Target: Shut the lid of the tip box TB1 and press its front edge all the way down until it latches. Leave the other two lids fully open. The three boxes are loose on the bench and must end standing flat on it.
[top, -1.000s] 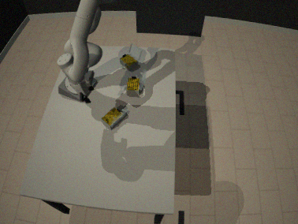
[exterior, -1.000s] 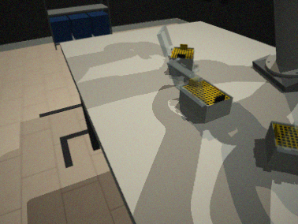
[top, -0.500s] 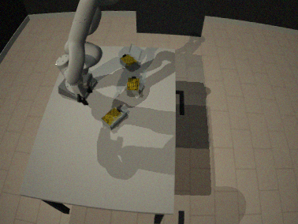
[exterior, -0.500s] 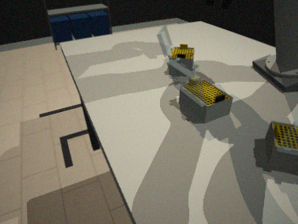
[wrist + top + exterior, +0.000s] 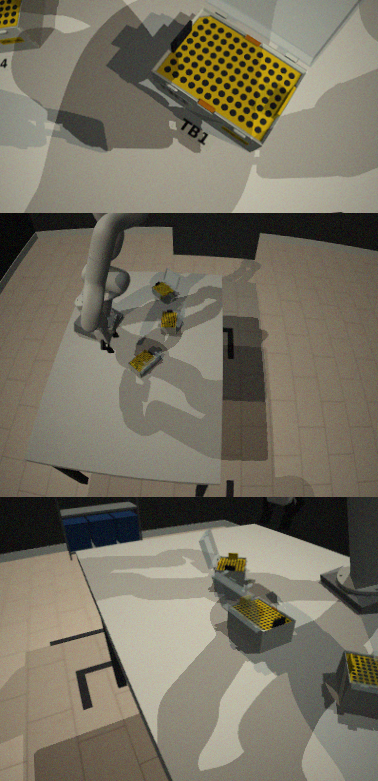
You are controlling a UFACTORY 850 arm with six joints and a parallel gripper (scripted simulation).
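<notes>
Tip box TB1 (image 5: 230, 78) is a grey box with a yellow tip rack, and its label is on the bench in front of it. Its clear lid (image 5: 285, 24) stands fully open behind the rack. In the top view TB1 (image 5: 144, 361) is the nearest of the three boxes. In the exterior view it (image 5: 361, 682) sits at the back. The wrist camera looks straight down on it from above. My gripper is open and empty, and its fingers show in the top view.
Box TB4 (image 5: 11, 19) stands open in the middle of the row (image 5: 170, 319) (image 5: 260, 619). The third box (image 5: 164, 289) (image 5: 230, 564) stands open at the far end. The arm's base (image 5: 95, 325) is left of the boxes. All the boxes stand flat.
</notes>
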